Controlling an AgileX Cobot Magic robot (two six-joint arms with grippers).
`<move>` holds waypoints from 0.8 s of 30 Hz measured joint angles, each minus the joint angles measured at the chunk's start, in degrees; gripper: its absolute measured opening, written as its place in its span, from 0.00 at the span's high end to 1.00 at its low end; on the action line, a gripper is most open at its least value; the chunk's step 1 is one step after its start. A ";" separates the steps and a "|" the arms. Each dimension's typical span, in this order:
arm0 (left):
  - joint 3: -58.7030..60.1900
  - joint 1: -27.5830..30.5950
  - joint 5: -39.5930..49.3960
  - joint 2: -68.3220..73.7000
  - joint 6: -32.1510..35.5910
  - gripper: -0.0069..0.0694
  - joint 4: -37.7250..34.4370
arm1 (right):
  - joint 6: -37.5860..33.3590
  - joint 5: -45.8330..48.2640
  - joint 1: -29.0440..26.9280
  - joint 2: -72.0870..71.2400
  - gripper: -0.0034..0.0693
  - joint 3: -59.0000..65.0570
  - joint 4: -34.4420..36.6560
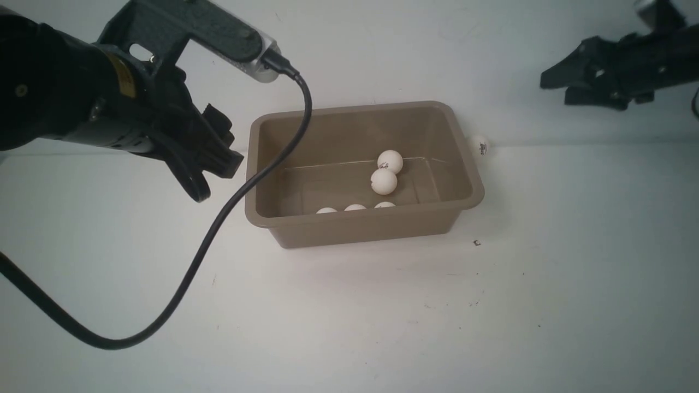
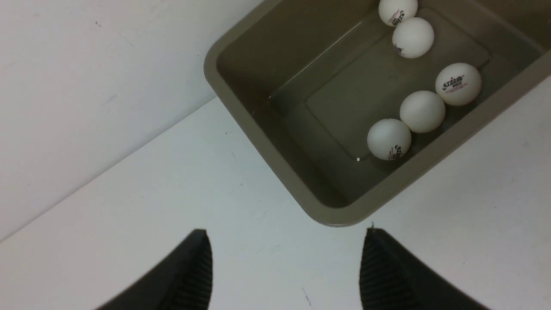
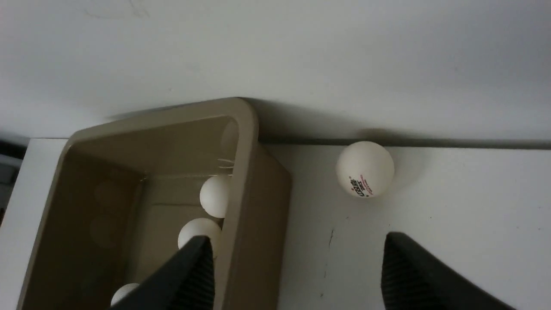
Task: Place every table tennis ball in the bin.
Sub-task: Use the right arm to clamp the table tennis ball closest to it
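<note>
The taupe-brown bin (image 1: 256, 210) (image 2: 258, 125) (image 3: 245, 202) stands at the table's far middle, against the back wall. Several white table tennis balls lie inside: two touching near the middle (image 1: 384, 182) (image 2: 413, 37), three in a row along the near wall (image 1: 355, 207) (image 2: 422, 111). One table tennis ball (image 1: 479, 146) (image 3: 365, 169) rests outside on the table, just right of the bin by the wall. My left gripper (image 1: 210, 169) (image 2: 286, 267) hangs open and empty left of the bin. Raised at the far right, my right gripper (image 1: 562, 84) (image 3: 297, 271) is open and empty, its jaws well to the right of the bin.
A black cable (image 1: 218, 218) runs from the left wrist camera down across the bin's left corner and along the table. The white back wall (image 1: 491, 54) rises right behind the bin and the loose ball. A small dark speck (image 1: 477, 243) lies on the table.
</note>
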 joint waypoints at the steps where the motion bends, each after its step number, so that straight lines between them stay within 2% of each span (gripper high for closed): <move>1: 0.00 0.00 0.05 0.00 0.00 0.37 0.00 | -1.32 -1.11 0.06 0.00 0.30 1.68 1.60; 3: 0.00 0.00 0.05 0.00 0.00 0.37 0.00 | -5.09 -3.14 0.12 0.00 0.30 5.50 6.18; 4: 0.00 0.00 0.05 0.00 0.00 0.37 0.00 | -5.56 -3.31 0.12 0.00 0.30 5.50 6.18; 8: 0.00 0.00 0.05 0.00 0.00 0.37 0.00 | -18.23 -6.73 0.12 0.00 0.30 13.34 21.58; 9: 0.00 0.00 0.05 0.00 0.00 0.37 0.00 | -18.23 -6.92 0.18 0.00 0.30 13.66 22.22; 10: 0.00 0.00 0.05 0.00 0.00 0.37 0.00 | -23.15 -8.76 0.43 0.00 0.30 16.01 26.83; 11: 0.00 0.00 0.05 0.00 0.00 0.37 0.00 | -23.69 -9.31 0.52 0.00 0.30 16.55 27.77; 12: 0.00 0.00 0.05 0.00 0.00 0.37 0.00 | -28.66 -11.94 1.11 0.00 0.30 18.79 31.18; 14: 0.00 0.00 0.05 0.00 0.00 0.37 0.00 | -31.07 -13.26 1.60 0.00 0.30 19.83 32.54; 16: 0.00 0.00 0.07 0.00 0.00 0.37 0.00 | -36.47 -15.91 3.35 0.00 0.30 21.37 34.48; 21: 0.00 0.00 0.07 0.00 0.00 0.37 0.00 | -41.22 -18.75 6.79 0.00 0.30 21.56 35.93; 24: 0.00 0.00 0.07 0.00 0.00 0.37 0.00 | -42.83 -22.32 9.31 0.00 0.26 21.56 36.95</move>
